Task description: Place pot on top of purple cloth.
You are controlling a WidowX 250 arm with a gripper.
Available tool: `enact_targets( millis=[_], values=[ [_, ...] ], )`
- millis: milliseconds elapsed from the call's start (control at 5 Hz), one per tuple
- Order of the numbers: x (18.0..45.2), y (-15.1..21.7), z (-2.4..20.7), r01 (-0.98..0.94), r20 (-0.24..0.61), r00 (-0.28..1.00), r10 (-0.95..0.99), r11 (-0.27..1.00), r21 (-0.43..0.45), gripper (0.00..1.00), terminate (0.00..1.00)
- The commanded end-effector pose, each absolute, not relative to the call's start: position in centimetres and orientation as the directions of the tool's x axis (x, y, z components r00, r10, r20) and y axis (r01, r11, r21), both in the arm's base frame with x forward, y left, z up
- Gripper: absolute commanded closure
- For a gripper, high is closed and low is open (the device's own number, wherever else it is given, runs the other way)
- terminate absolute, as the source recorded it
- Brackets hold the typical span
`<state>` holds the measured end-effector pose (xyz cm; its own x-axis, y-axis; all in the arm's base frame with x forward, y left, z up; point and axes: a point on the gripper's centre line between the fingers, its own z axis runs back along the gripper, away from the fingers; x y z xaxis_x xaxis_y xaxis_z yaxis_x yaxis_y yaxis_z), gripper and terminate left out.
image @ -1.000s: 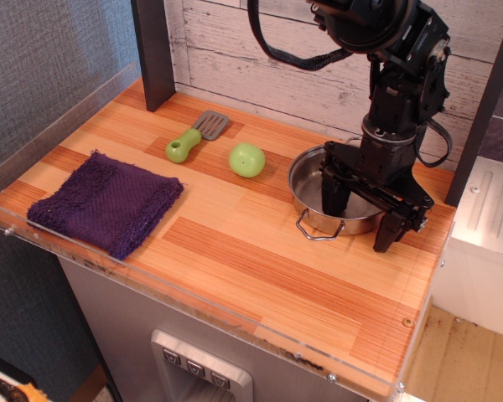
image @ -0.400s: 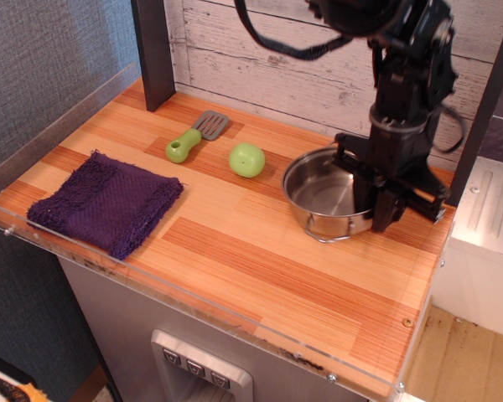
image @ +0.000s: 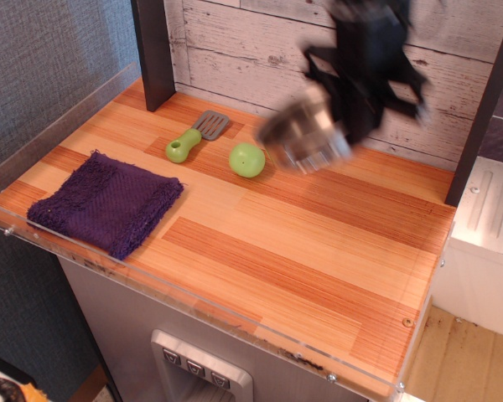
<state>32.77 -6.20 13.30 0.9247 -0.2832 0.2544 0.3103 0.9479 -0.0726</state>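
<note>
The purple cloth (image: 106,202) lies flat at the left end of the counter (image: 302,251), near the front edge. Further right, toward the back, are a green-handled spatula (image: 194,136) and a green ball (image: 247,159). Right of the ball, the pot (image: 303,134) is airborne above the counter, tilted (motion-blurred), clamped by the hand (image: 352,105), well apart from the cloth.

No readable text, label or number anywhere (the panel on the counter's front has only icons).
</note>
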Motion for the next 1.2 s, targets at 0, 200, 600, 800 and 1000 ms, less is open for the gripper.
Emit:
enact_targets(
  millis=[0,200,600,800,1000],
  values=[
    [25.1,3.0,16.6,0.104,0.223,0.971,-0.087,0.993,-0.063,1.0,0.0],
    [22.5,7.2,14.9,0.067,0.187,0.98,-0.063,0.998,-0.014,1.0,0.0],
    [22.3,10.8,10.2,-0.005,0.132,0.991,-0.003,0.998,0.059,1.0,0.0],
    [22.8,11.6,9.0,-0.017,0.115,0.993,0.01,0.998,0.063,1.0,0.0],
    [23.3,11.9,7.9,-0.013,0.084,0.996,0.008,0.998,0.064,1.0,0.0]
  ],
)
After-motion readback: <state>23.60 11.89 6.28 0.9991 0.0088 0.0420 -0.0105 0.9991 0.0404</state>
